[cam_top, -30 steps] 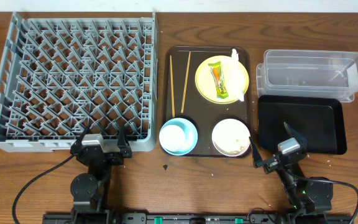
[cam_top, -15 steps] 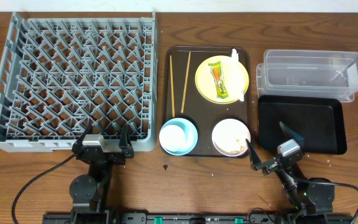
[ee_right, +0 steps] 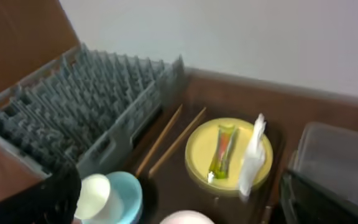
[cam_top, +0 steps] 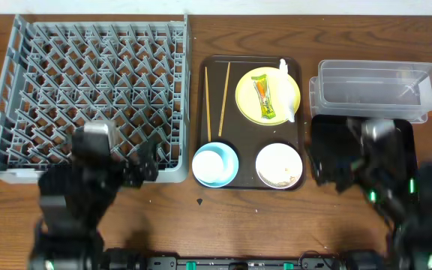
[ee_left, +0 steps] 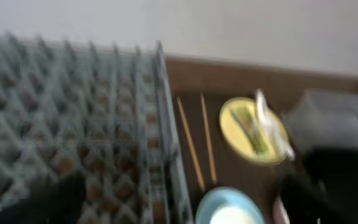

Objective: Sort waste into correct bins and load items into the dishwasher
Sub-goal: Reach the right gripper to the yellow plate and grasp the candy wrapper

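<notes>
Both arms have risen from the near edge of the table since a second ago and now show large and motion-blurred from overhead, while no dish or piece of waste has shifted. Item one, my left gripper: hanging above the 6 o'clock rim of the grey dish rack, its two dark fingers at opposite lower corners of the wrist view, spread wide, nothing between them. Item two, my right gripper: above the black tray, fingers likewise far apart and holding nothing. Item three, the brown serving tray, taken as the dial: rack at 9 o'clock, clear tub at 2 o'clock, black tray at 4 o'clock, just beside the tub. On the serving tray: chopsticks at 10 o'clock, lying nearly parallel. The yellow plate sits at 1 o'clock, bearing the snack wrapper laid 12 to 6 across its middle and the napkin along its 3 o'clock rim. The blue bowl sits at 7 o'clock with the white cup inside it. The white bowl sits at 5 o'clock, with food scraps toward its near side, too small to read closely. Every task thing rests untouched by either gripper.
</notes>
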`<state>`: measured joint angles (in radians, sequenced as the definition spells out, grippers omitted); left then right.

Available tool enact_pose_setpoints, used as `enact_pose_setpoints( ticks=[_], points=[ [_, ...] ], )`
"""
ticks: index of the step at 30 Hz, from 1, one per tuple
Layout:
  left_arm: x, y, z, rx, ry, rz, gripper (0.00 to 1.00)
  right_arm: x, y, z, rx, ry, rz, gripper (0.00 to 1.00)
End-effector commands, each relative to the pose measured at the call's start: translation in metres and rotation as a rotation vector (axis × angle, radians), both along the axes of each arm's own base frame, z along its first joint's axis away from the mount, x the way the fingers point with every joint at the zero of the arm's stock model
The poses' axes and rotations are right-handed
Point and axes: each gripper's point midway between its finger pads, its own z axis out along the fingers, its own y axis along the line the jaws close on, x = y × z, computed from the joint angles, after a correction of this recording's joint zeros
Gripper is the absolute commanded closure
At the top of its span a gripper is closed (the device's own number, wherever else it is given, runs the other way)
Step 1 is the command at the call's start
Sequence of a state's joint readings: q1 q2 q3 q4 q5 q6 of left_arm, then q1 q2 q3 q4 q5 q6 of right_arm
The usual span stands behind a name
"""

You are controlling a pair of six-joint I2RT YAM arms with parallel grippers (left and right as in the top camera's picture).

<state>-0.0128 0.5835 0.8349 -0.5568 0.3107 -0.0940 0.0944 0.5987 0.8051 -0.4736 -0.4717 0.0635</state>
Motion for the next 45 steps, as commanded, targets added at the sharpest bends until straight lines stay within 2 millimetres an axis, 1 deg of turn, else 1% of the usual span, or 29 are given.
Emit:
enact_pose_setpoints(
  ticks=[1, 3, 4, 5, 7, 8, 10, 11, 12, 14, 17, 18, 20, 21, 22, 23, 26, 27, 29, 31, 32, 35, 37, 38, 40, 41, 44, 45],
  points=[
    [0.018, -0.015, 0.019, -0.048, 0.140, -0.083, 0.00, 0.046, 0.008, 0.010, 0.002, 0.228, 0.024, 0.01],
    [0.025, -0.015, 0.018, -0.050, 0.188, -0.082, 0.00, 0.063, 0.012, 0.010, 0.003, 0.292, 0.042, 0.01],
    [0.027, -0.015, 0.016, -0.050, 0.204, -0.081, 0.00, 0.077, 0.014, 0.010, 0.017, 0.317, 0.039, 0.01],
    [0.029, -0.015, 0.013, -0.051, 0.218, -0.081, 0.00, 0.085, 0.015, 0.007, 0.031, 0.342, 0.033, 0.01],
    [0.029, -0.015, 0.008, -0.052, 0.243, -0.080, 0.00, 0.098, 0.020, -0.007, 0.075, 0.423, 0.036, 0.01],
    [0.028, -0.015, 0.005, -0.052, 0.255, -0.080, 0.00, 0.105, 0.026, -0.009, 0.122, 0.445, 0.057, 0.01],
    [0.027, -0.015, 0.001, -0.053, 0.274, -0.079, 0.00, 0.115, 0.038, -0.014, 0.141, 0.459, 0.118, 0.01],
    [0.025, -0.015, 0.000, -0.053, 0.282, -0.079, 0.00, 0.122, 0.044, -0.024, 0.102, 0.491, 0.120, 0.01],
    [0.025, -0.015, 0.000, -0.053, 0.282, -0.079, 0.00, 0.126, 0.046, -0.032, 0.064, 0.519, 0.096, 0.01],
    [0.025, -0.015, -0.001, -0.053, 0.285, -0.078, 0.00, 0.137, 0.049, -0.050, -0.066, 0.570, 0.021, 0.01],
    [0.025, -0.015, -0.002, -0.053, 0.289, -0.078, 0.00, 0.154, 0.057, -0.070, -0.244, 0.601, -0.075, 0.01],
    [0.026, -0.015, -0.002, -0.053, 0.290, -0.078, 0.00, 0.159, 0.064, -0.075, -0.273, 0.609, -0.078, 0.01],
    [0.026, -0.015, -0.003, -0.053, 0.293, -0.078, 0.00, 0.159, 0.086, -0.083, -0.264, 0.638, -0.018, 0.02],
    [0.026, -0.015, -0.003, -0.053, 0.294, -0.078, 0.00, 0.160, 0.091, -0.087, -0.286, 0.629, 0.005, 0.01],
    [0.026, -0.015, -0.003, -0.053, 0.294, -0.078, 0.00, 0.164, 0.095, -0.091, -0.303, 0.614, 0.006, 0.02],
    [0.027, -0.015, -0.003, -0.053, 0.295, -0.078, 0.00, 0.171, 0.094, -0.096, -0.306, 0.613, -0.027, 0.03],
    [0.027, -0.015, -0.003, -0.053, 0.295, -0.078, 0.00, 0.198, 0.079, -0.121, -0.324, 0.625, -0.188, 0.05],
    [0.027, -0.015, -0.003, -0.053, 0.295, -0.078, 0.00, 0.205, 0.076, -0.133, -0.342, 0.636, -0.213, 0.07],
    [0.027, -0.015, -0.003, -0.053, 0.295, -0.078, 0.00, 0.213, 0.076, -0.159, -0.359, 0.675, -0.218, 0.11],
    [0.027, -0.015, -0.003, -0.053, 0.295, -0.078, 0.00, 0.217, 0.079, -0.183, -0.371, 0.711, -0.206, 0.18],
    [0.027, -0.015, -0.003, -0.053, 0.295, -0.078, 0.00, 0.220, 0.079, -0.197, -0.390, 0.725, -0.212, 0.23],
    [0.027, -0.015, -0.003, -0.053, 0.295, -0.078, 0.00, 0.226, 0.071, -0.231, -0.448, 0.762, -0.254, 0.34],
    [0.027, -0.015, -0.003, -0.053, 0.295, -0.078, 0.00, 0.227, 0.068, -0.250, -0.468, 0.790, -0.263, 0.37],
    [0.027, -0.015, -0.003, -0.053, 0.295, -0.078, 0.00, 0.227, 0.067, -0.257, -0.471, 0.803, -0.266, 0.40],
    [0.027, -0.015, -0.003, -0.053, 0.295, -0.078, 0.00, 0.227, 0.064, -0.273, -0.472, 0.835, -0.280, 0.42],
    [0.027, -0.015, -0.003, -0.053, 0.295, -0.078, 0.00, 0.226, 0.064, -0.279, -0.474, 0.846, -0.283, 0.45],
    [0.027, -0.015, -0.003, -0.053, 0.295, -0.078, 0.00, 0.222, 0.065, -0.299, -0.476, 0.893, -0.277, 0.60],
    [0.027, -0.015, -0.003, -0.053, 0.295, -0.078, 0.00, 0.220, 0.065, -0.302, -0.483, 0.900, -0.276, 0.68]
  ],
)
